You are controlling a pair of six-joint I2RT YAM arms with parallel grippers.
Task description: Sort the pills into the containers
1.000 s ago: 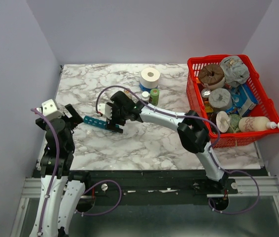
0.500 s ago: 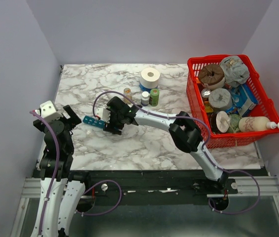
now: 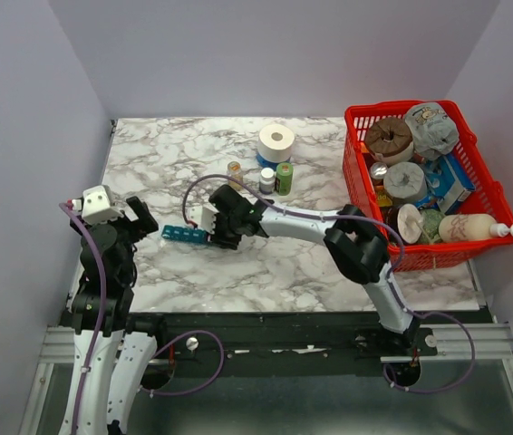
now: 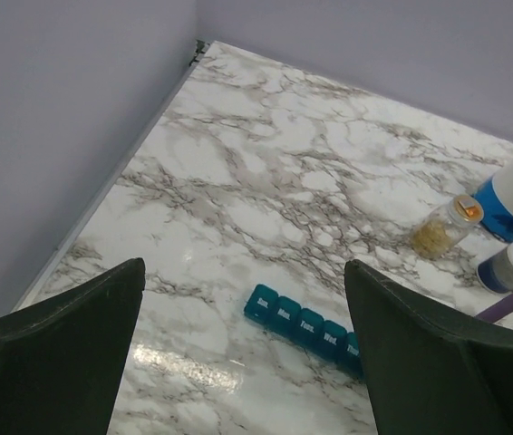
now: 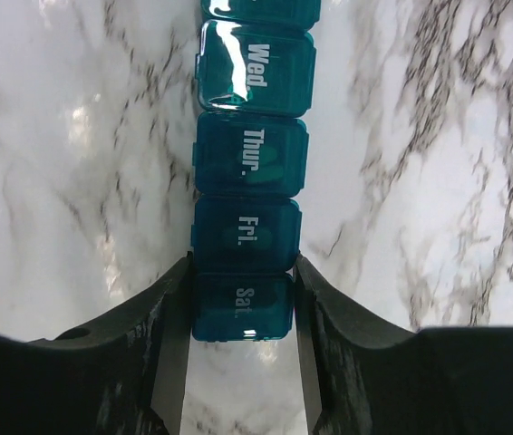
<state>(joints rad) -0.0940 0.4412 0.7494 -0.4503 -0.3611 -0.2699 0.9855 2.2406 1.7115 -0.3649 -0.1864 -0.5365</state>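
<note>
The containers, a teal strip of day-labelled compartments [image 3: 182,235] [image 4: 306,323] [image 5: 249,181], lie flat on the marble with all lids closed. My right gripper [image 3: 213,232] [image 5: 243,276] reaches in from the right, and its two fingers press against both sides of the "Sat." end compartment. My left gripper [image 3: 139,217] [image 4: 243,272] hovers wide open just left of the strip's "Sun." end, holding nothing. No loose pills show. A small amber bottle [image 3: 235,170] [image 4: 442,228] with yellowish contents stands behind the strip.
A white-capped bottle [image 3: 267,178], a green bottle [image 3: 285,177] and a white roll on a blue tub [image 3: 276,142] stand at the back centre. A full red mesh basket [image 3: 358,172] sits at the right. Walls close in on the left and back.
My right gripper's jaws have narrowed from wide open onto the strip's end. The strip has shifted slightly right and nearer. The left gripper has edged right, still open.
</note>
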